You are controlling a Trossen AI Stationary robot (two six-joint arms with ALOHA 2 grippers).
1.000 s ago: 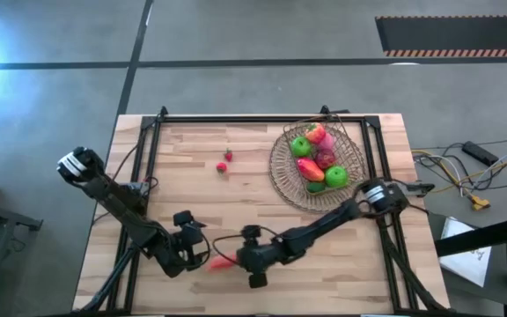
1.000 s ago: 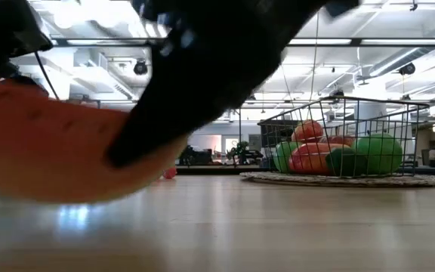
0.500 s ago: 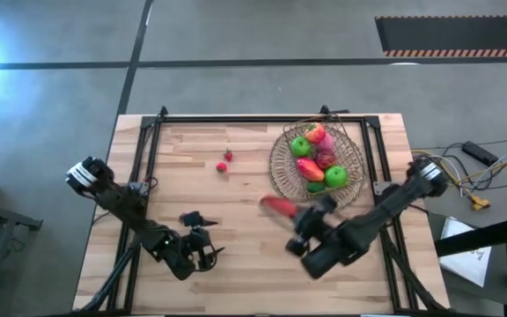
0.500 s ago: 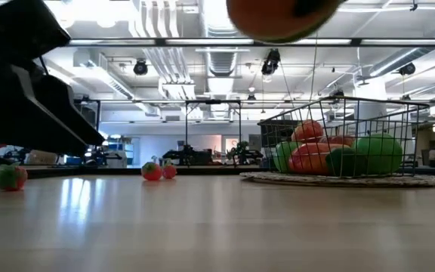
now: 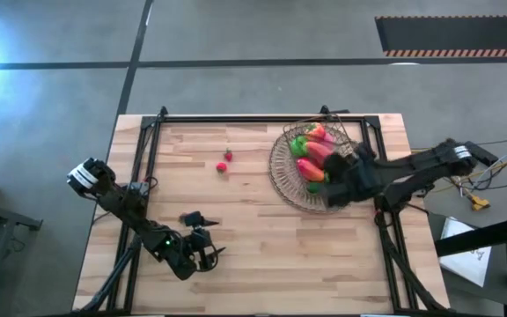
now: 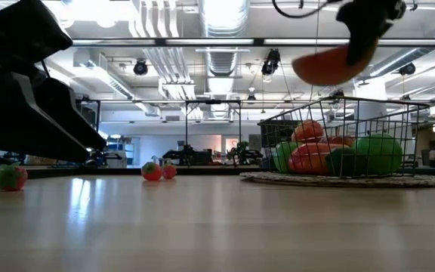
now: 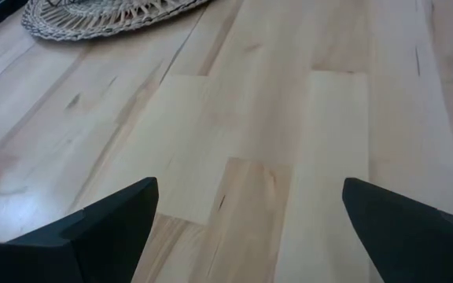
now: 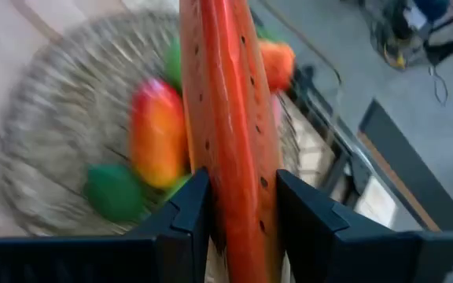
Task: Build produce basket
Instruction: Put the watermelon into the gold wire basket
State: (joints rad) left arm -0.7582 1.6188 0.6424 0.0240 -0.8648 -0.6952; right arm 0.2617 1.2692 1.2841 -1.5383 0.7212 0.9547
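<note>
right gripper [image 8: 238, 228] over basket [image 5: 282, 167], clamping watermelon slice

Long red watermelon slice held aloft in right gripper [image 6: 362, 34] above the basket [image 6: 350, 179] of produce; strawberries [image 6: 152, 171] far back.

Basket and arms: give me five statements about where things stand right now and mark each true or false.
1. The right gripper holds the long red watermelon slice above the basket. True.
2. The basket is empty. False: it already holds a green apple and other fruit.
3. The left gripper is shut on a strawberry. False: its fingers are open over bare table.
4. Two strawberries lie on the table, left of the basket in the high view. True.
5. The watermelon slice rests on the table. False: it is held in the air.
</note>
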